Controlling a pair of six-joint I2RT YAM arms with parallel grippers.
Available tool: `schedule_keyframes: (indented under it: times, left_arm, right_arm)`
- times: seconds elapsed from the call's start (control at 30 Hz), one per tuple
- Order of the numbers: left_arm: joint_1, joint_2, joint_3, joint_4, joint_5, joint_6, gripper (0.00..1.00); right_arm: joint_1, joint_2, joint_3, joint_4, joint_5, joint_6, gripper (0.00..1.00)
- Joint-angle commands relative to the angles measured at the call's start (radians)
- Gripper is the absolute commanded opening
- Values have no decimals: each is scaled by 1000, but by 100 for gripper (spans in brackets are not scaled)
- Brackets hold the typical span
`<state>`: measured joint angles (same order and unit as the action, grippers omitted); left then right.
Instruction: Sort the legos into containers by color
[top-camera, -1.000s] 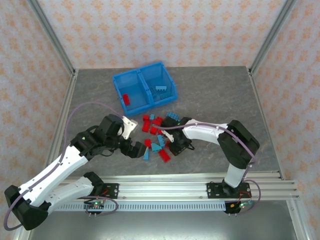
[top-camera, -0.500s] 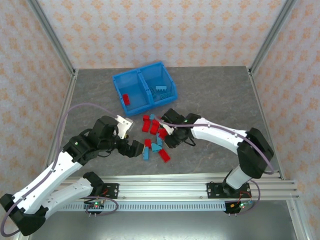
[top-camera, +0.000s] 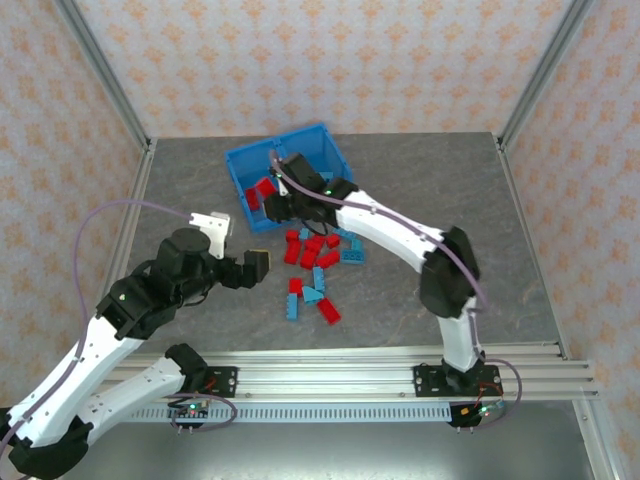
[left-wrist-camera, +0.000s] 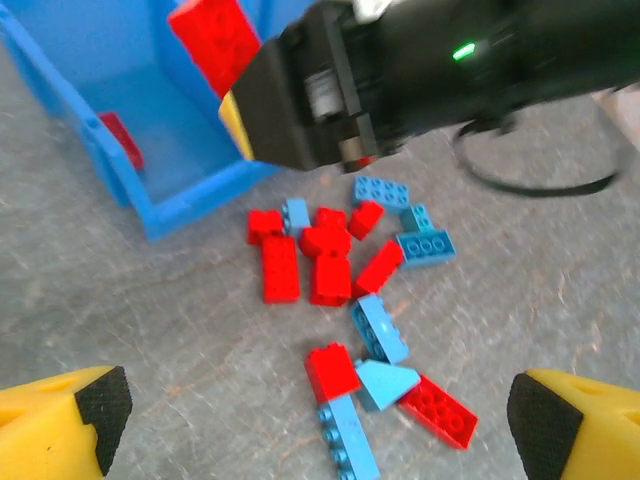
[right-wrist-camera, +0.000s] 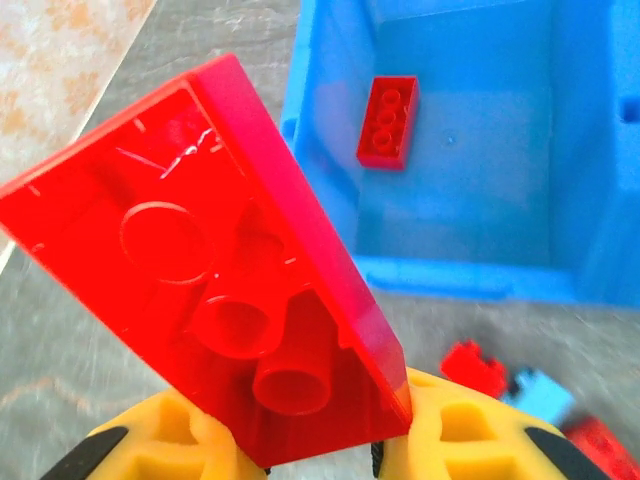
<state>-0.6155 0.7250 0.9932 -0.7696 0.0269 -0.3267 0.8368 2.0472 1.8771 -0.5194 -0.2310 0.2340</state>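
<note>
My right gripper (right-wrist-camera: 320, 440) is shut on a red lego (right-wrist-camera: 220, 290), holding it tilted just above the near wall (right-wrist-camera: 450, 275) of the blue bin's left container. One red lego (right-wrist-camera: 388, 120) lies inside that container. In the top view the right gripper (top-camera: 272, 200) hangs at the front edge of the bin (top-camera: 237, 160), and the right container holds light blue legos (top-camera: 322, 178). A loose pile of red and blue legos (top-camera: 315, 265) lies on the table below the bin. My left gripper (top-camera: 252, 258) is open, left of the pile, with nothing between its fingers (left-wrist-camera: 65, 420).
The grey table is fenced by metal frame posts and patterned walls. The right arm (top-camera: 400, 235) stretches diagonally over the pile's right side. In the left wrist view the right gripper's black body (left-wrist-camera: 330, 90) hangs above the bin's near corner (left-wrist-camera: 170, 210).
The right gripper has lifted a red lego from the pile and carried it up and left to the bin's left container. The left gripper has drawn back up and left, still open.
</note>
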Motion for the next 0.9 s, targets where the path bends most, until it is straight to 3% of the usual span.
schedule_keyframes:
  times: [0.0,0.17,0.3,0.4,0.57,0.67,0.87]
  left_arm:
    - [1,-20,19,-57,-126,-48,100]
    - [0,-47,-18,-78,-129,-63,100]
    - [0,-67,-37,-83,-136,-74,100]
    - [0,-78,-43,-82,-151,-82,100]
    - [0,-73,-46,-64,-144,-83,100]
    - [0,-64,-49,-54,-131,-76,100]
    - [0,-55,-80,16,37,14,100]
  right_arm:
    - [-29,149,158,-50,28,80,28]
    - [-41,366,431,-144,28,77,29]
    - [-41,473,619,-220,10,92,39]
    - [-41,470,647,-229,18,97,47]
    - [-42,388,614,-270,24,76,48]
    - [-32,244,445,-252,29,43,47]
    - [6,-296,-354,71,28,-25,50]
